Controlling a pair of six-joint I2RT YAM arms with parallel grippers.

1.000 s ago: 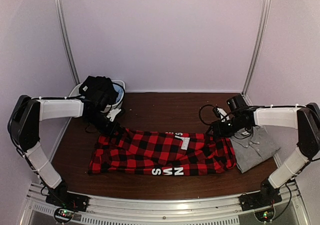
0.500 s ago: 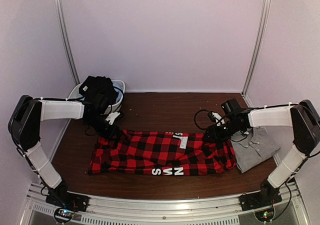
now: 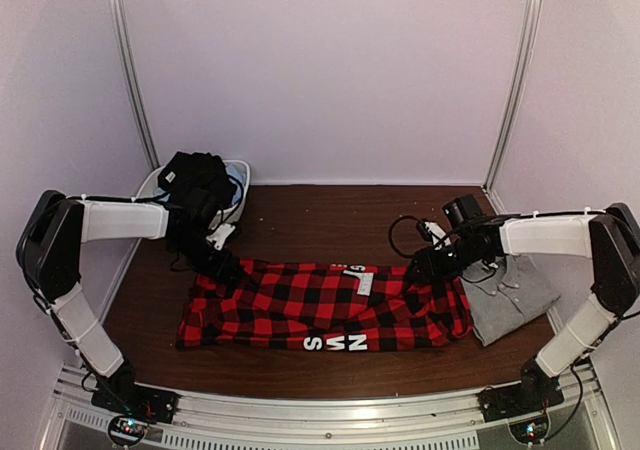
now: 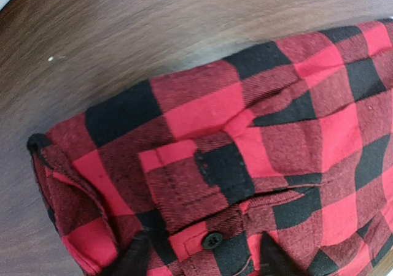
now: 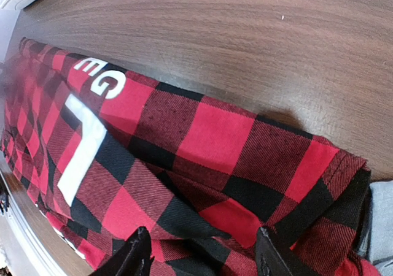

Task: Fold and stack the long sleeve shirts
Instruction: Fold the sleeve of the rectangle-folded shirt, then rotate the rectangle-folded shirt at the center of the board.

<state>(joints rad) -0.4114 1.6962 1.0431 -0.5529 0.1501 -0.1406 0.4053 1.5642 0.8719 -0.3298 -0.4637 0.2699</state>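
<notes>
Flannel shirt (image 3: 320, 305): flat, centre.
Grey shirt (image 3: 510, 295): folded, just right.
Left gripper (image 4: 202, 256): fingers apart over flannel.
Right gripper (image 5: 204, 251): fingers apart over flannel.

The flannel shirt (image 3: 325, 308) lies stretched across the table (image 3: 320, 215) from 9 to 3 o'clock. Just beside its 3 o'clock end lies the other shirt (image 3: 512, 295). At 10 o'clock stands the tub (image 3: 241, 173), a bundle (image 3: 195, 185) piled in it.

The flannel shirt (image 5: 215, 135) bears white letters (image 5: 98, 80) "EG".
</notes>
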